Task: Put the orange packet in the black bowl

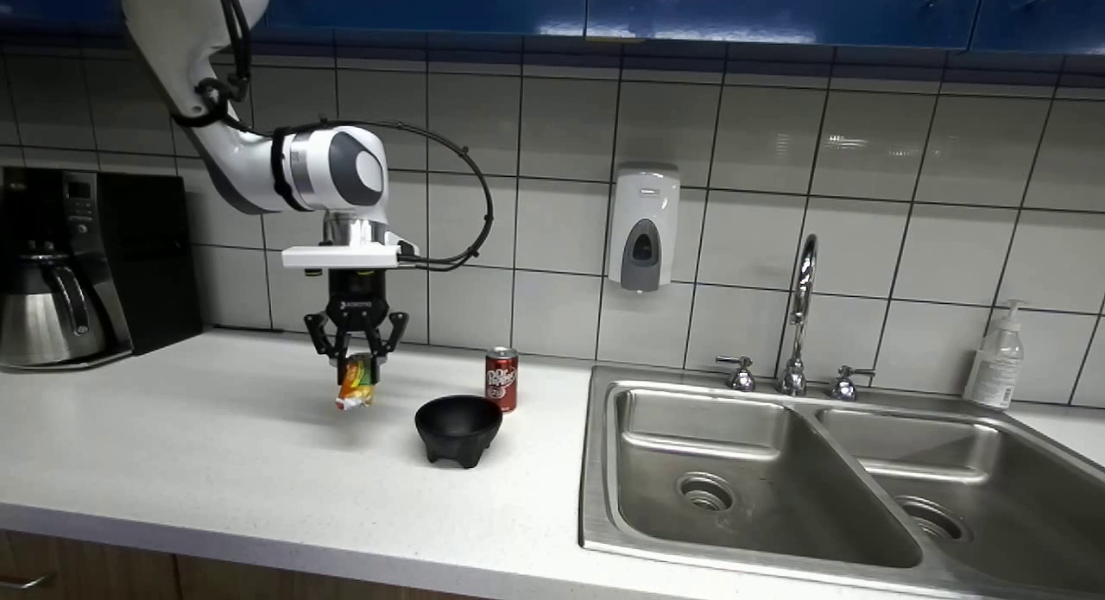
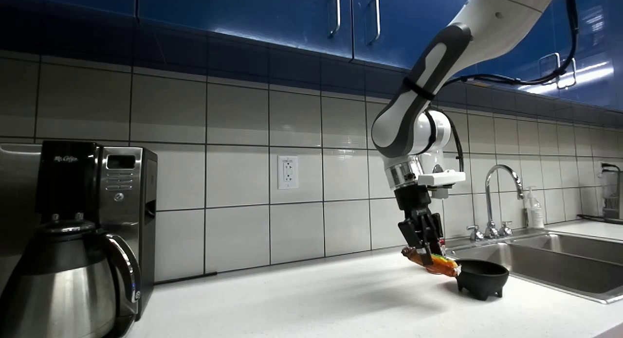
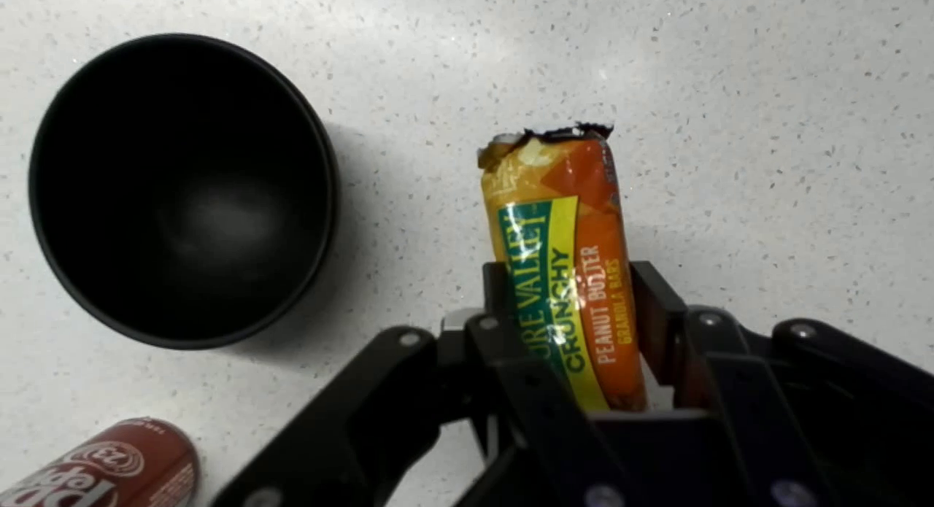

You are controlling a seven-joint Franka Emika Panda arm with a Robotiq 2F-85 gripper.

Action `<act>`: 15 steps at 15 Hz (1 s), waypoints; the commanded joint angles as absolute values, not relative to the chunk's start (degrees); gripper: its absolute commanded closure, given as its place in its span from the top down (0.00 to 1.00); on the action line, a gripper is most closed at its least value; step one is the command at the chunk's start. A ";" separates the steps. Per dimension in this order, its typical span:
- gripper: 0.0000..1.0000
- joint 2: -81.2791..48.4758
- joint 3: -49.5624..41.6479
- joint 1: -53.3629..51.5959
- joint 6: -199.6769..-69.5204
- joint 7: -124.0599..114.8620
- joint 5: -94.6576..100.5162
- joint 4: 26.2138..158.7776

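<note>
The orange packet (image 1: 355,391) is a granola bar wrapper in orange, yellow and green. It shows lengthwise in the wrist view (image 3: 547,186) and tilted in an exterior view (image 2: 444,266). My gripper (image 3: 565,292) is shut on the packet's sides and holds it above the counter; it also shows in an exterior view (image 1: 358,374). The black bowl (image 1: 456,443) stands upright on short legs on the counter, beside the packet and apart from it in the wrist view (image 3: 102,164). In an exterior view the packet's tip overlaps the bowl (image 2: 482,282). The bowl's visible inside is bare.
A red soda can (image 1: 501,381) stands close behind the bowl and shows in the wrist view (image 3: 117,467). A steel double sink (image 1: 600,462) lies beyond the bowl. A coffee maker (image 2: 124,221) stands at the opposite end. A tiled wall (image 1: 561,229) backs the counter (image 1: 259,462).
</note>
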State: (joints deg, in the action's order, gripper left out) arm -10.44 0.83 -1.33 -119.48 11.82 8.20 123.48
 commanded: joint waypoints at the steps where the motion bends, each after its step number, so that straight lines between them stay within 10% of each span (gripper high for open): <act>1: 0.18 -8.88 -0.39 0.82 -120.67 11.27 6.21 124.04; 15: 0.18 -8.62 -5.19 5.65 -122.21 9.95 2.62 124.31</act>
